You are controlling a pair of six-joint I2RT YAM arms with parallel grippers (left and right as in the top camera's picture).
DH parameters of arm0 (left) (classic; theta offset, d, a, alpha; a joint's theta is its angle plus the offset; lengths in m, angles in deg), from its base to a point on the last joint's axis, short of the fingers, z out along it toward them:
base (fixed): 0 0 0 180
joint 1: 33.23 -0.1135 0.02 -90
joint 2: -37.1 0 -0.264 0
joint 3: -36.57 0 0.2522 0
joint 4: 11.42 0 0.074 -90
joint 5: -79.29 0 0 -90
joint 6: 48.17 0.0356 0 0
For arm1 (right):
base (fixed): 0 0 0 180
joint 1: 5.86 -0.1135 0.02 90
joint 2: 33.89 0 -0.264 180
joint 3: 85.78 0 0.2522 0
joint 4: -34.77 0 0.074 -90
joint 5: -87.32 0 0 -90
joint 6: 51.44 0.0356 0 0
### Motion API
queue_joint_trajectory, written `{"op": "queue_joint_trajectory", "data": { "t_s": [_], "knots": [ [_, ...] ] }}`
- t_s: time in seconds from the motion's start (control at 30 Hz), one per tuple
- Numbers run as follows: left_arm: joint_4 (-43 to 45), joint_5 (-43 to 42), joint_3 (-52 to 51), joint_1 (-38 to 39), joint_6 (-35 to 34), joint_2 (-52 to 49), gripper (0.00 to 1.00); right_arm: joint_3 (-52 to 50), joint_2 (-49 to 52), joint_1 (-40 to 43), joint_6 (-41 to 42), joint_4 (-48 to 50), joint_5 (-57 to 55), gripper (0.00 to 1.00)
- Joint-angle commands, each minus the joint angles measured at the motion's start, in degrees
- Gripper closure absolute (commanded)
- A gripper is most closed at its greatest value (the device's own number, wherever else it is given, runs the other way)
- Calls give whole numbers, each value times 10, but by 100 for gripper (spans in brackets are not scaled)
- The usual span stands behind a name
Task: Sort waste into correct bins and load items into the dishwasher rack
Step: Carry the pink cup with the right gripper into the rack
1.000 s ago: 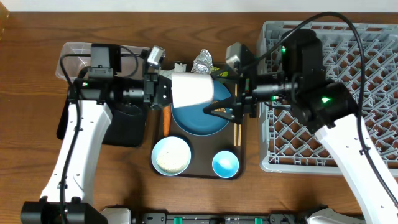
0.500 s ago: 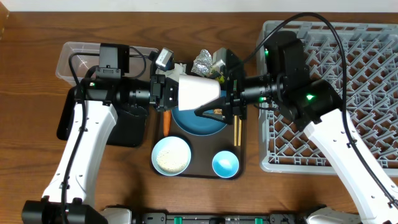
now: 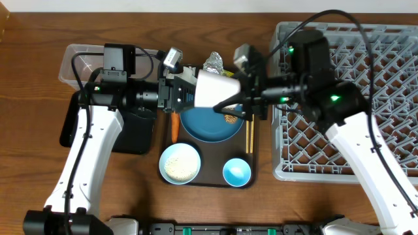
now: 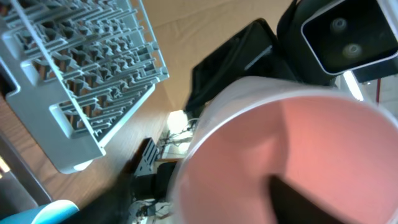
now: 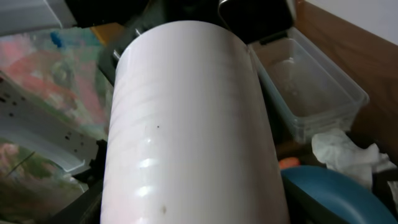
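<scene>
- Overhead, the small pink cup [image 3: 215, 90] is hanging on its side in the air above the 12 o'clock edge of the blue plate [image 3: 209, 125]. The left pincer [image 3: 177, 96] is meeting it from 9 o'clock and the right pincer [image 3: 238, 104] from 3 o'clock. The dishwasher rack [image 3: 392, 65] is waiting farther out at 3 o'clock.
- Through the left wrist, a dark finger [image 4: 289, 202] is showing inside the cup's pink mouth at 6 o'clock. I cannot tell whether this pincer is clamping the wall or standing clear. A finger hooking the rim while retreating could be dragging the cup away.
- Through the right wrist, the cup's smooth wall is filling the view, so I cannot tell whether this pincer is gripping it firmly. A loose hold risks dropping it onto the plate or the tissue [image 5: 342, 152] at 4 o'clock.
</scene>
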Motion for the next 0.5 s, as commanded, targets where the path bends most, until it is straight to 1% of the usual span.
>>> {"op": "queue_joint_trajectory", "data": {
  "t_s": [0.0, 0.1, 0.23, 0.3, 0.37, 0.47],
  "knots": [
    [2, -17, 2, -9, 2, 9, 2, 9, -21, 39, 29, -11, -27, 57],
    [3, -17, 2, -23, -25, 9, 2, 9, -34, 82, 40, -39, -50, 59],
    [3, -17, 2, -47, -47, 9, 2, 9, -54, 149, 52, -92, -121, 59],
    [3, -17, 2, -55, -47, 9, 2, 9, -67, 178, 76, -120, -187, 60],
    [3, -17, 2, -59, -47, 9, 2, 9, -82, 206, 121, -150, -279, 60],
    [3, -17, 2, -61, -47, 9, 2, 9, -99, 241, 218, -206, -443, 60]
  ]
}}
